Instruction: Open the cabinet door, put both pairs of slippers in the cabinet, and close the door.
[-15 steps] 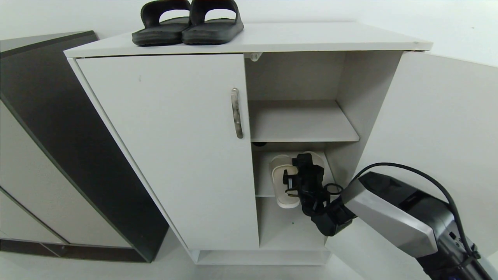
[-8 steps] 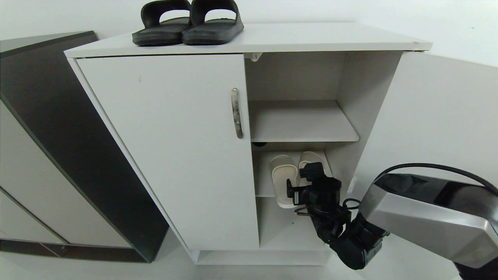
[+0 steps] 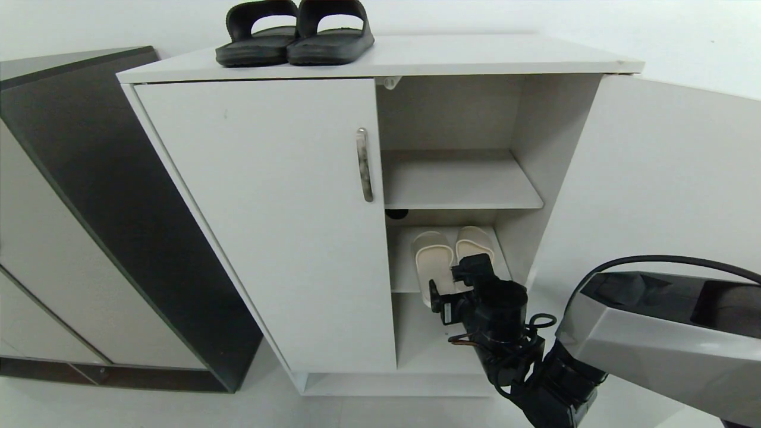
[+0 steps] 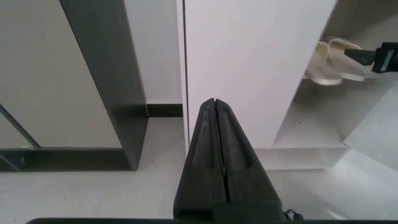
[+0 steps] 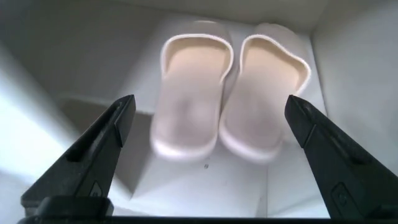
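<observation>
Right claw (image 3: 452, 286) is spread wide and empty, hanging just outside the open side of the cabinet (image 3: 475, 54), level with the middle shelf (image 3: 404, 270). The white slippers (image 3: 434, 255) are on that shelf, side by side, toes to the back. That pair looks done to me. With the jaws this far apart and nothing between them, I'm free to go for the next load.

The next load is up top. The black slippers (image 3: 261, 43) sit as a pair on the cabinet roof, near its left front edge, well apart from either claw. The right door (image 3: 654, 178) is swung fully open, which gives me room. The left door (image 3: 267, 226) is shut, its handle (image 3: 364, 165) untouched.

Left claw (image 4: 214, 109) is pressed shut on nothing, parked low in front of that shut door. I'd say it's simply out of the way.

In the head view my wrist hides the slippers' heels. The right wrist view looks straight in between my fingers (image 5: 93, 165) and shows both heels (image 5: 193, 93) at the shelf lip. They may overhang a touch, though it's blurred. The left wrist view catches the pair (image 4: 333, 59) from the side.
</observation>
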{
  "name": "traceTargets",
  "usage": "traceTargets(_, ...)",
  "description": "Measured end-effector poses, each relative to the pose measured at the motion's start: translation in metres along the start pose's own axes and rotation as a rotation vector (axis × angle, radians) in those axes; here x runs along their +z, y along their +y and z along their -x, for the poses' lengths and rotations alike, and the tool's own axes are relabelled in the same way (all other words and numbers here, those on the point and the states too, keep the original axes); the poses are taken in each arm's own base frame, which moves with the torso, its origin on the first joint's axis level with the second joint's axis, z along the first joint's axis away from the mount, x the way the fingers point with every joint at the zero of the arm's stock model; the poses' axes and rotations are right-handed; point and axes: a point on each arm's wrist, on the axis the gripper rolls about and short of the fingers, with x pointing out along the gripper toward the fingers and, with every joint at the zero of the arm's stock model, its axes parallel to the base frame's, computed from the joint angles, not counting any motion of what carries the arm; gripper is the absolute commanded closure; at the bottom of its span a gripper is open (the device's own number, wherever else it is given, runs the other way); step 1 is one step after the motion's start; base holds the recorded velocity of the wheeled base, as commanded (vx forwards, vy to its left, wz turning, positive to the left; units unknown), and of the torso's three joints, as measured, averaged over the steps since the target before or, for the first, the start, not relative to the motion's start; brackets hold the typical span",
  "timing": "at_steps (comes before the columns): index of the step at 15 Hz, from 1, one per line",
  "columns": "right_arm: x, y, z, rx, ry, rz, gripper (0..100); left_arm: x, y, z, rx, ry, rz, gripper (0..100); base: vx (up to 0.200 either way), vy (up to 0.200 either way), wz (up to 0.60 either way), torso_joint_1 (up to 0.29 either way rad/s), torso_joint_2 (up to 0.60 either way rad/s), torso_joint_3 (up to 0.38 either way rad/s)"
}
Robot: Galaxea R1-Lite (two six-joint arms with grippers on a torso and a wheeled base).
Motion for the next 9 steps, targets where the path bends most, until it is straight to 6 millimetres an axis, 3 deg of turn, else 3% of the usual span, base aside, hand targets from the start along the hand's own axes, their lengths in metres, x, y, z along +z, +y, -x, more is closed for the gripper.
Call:
traceTargets(4, 0.0001, -0.0004, 0.0006, -0.002, 0.001, 0.002, 0, 0.0, 0.0, 0.0, 0.0, 0.0, 0.001, 100, -0.2, 0.0, 0.0, 0.005, 0.0, 0.006)
traceTargets(9, 0.0004, -0.0008, 0.0018, -0.002, -0.005, 0.004, 0, 0.0, 0.0, 0.0, 0.0, 0.0, 0.001, 100, 0.0, 0.0, 0.0, 0.0, 0.0, 0.0)
